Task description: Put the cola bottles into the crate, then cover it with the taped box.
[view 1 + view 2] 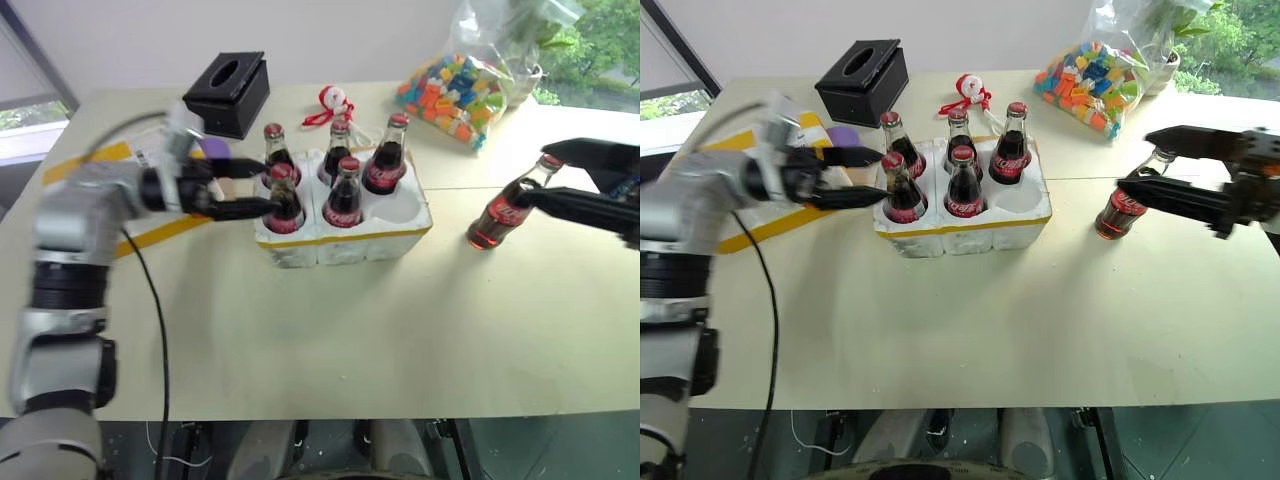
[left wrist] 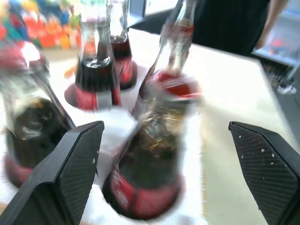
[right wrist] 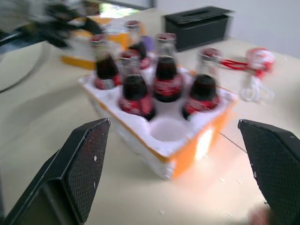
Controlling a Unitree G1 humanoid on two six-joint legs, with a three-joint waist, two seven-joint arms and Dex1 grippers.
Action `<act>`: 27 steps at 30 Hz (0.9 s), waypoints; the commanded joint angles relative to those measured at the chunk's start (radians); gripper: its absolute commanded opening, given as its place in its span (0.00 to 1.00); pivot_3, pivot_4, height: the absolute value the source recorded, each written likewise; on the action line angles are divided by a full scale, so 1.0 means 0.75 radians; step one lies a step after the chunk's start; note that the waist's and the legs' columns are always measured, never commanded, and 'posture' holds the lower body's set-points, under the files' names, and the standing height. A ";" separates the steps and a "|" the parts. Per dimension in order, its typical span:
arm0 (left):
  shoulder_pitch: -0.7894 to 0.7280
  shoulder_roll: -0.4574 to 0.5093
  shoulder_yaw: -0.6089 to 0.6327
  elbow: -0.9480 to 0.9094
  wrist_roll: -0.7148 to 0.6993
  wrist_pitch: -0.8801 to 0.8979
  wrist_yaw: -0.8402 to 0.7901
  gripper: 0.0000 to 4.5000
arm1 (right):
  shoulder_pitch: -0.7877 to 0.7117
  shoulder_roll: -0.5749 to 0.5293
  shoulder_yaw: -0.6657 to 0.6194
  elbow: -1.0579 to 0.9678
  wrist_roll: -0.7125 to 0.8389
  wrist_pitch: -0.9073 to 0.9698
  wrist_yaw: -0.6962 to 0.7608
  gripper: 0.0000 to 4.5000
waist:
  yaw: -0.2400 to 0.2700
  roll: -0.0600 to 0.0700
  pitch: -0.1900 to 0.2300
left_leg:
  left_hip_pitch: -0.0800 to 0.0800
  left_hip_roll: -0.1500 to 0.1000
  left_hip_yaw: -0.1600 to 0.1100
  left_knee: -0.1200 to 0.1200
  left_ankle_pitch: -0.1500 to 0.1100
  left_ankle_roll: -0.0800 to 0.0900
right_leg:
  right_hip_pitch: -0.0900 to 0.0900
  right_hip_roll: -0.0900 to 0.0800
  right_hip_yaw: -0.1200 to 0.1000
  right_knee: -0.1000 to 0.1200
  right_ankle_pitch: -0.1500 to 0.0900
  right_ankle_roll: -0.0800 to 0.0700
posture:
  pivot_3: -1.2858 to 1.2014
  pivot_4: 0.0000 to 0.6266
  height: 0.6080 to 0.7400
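The crate, white foam with a yellow band, holds several cola bottles; the near right well is bare. My left gripper is open, its fingers spread wide on either side of the front left bottle without touching it. One more cola bottle stands on the table to the right. My right gripper is open beside its neck; I cannot tell whether a finger touches it. In the right wrist view nothing lies between the fingers. The taped box lies at the left, mostly hidden by my left arm.
A black tissue box and a small Santa toy sit behind the crate. A bag of coloured blocks lies at the back right. A person stands beyond the table. The table's near edge runs across the front.
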 commanded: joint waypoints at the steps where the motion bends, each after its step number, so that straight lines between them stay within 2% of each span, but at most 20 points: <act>1: 0.051 0.113 0.133 -0.178 -0.190 0.156 -0.052 0.99 | 0.159 0.045 -0.291 -0.115 -0.001 0.096 0.021 1.00 | 0.003 0.000 -0.001 | 0.001 0.000 0.000 0.000 0.000 0.000 | 0.002 0.000 0.000 -0.001 0.000 0.000 | 0.52 0.24 0.94; 4: 0.170 0.181 0.159 -0.321 -0.261 0.198 -0.080 0.99 | 0.322 0.154 -0.435 -0.225 0.020 0.153 -0.026 1.00 | 0.007 0.000 -0.002 | 0.008 0.000 0.000 0.000 -0.005 0.008 | 0.010 -0.001 0.000 -0.002 0.000 0.000 | 0.52 0.24 0.94; 7: 0.253 0.144 0.140 -0.429 -0.288 0.189 -0.010 0.99 | 0.438 0.314 -0.443 -0.346 0.012 0.143 -0.151 1.00 | 0.004 -0.002 -0.002 | 0.023 0.003 -0.002 -0.002 -0.007 0.005 | 0.027 0.002 0.000 -0.011 -0.002 -0.001 | 0.52 0.24 0.94; 11: 0.283 0.070 0.102 -0.504 -0.293 0.173 0.085 0.99 | 0.454 0.521 -0.324 -0.439 -0.036 0.072 -0.395 1.00 | 0.001 -0.005 -0.005 | 0.023 0.005 -0.001 -0.002 -0.006 0.006 | 0.029 0.004 0.000 -0.017 -0.001 -0.005 | 0.52 0.24 0.94; 17: 0.319 -0.004 0.073 -0.583 -0.314 0.158 0.176 0.99 | 0.349 0.793 0.017 -0.430 -0.240 -0.148 -0.727 1.00 | -0.002 -0.005 -0.005 | 0.022 0.005 0.001 -0.007 -0.004 0.006 | 0.024 0.004 0.002 -0.017 0.001 -0.001 | 0.52 0.24 0.94; 21: 0.328 -0.025 0.071 -0.605 -0.334 0.159 0.219 0.99 | 0.263 0.851 0.177 -0.311 -0.350 -0.276 -0.806 1.00 | 0.002 -0.005 -0.005 | 0.022 0.005 0.001 -0.007 -0.004 0.005 | 0.024 0.005 0.002 -0.017 0.001 -0.001 | 0.52 0.24 0.94; 27: 0.339 -0.033 0.068 -0.621 -0.347 0.151 0.260 0.99 | 0.117 0.829 0.297 -0.069 -0.429 -0.398 -0.826 1.00 | 0.000 -0.005 -0.005 | 0.022 0.004 0.000 -0.007 -0.004 0.005 | 0.024 0.006 0.002 -0.017 0.001 -0.001 | 0.52 0.24 0.94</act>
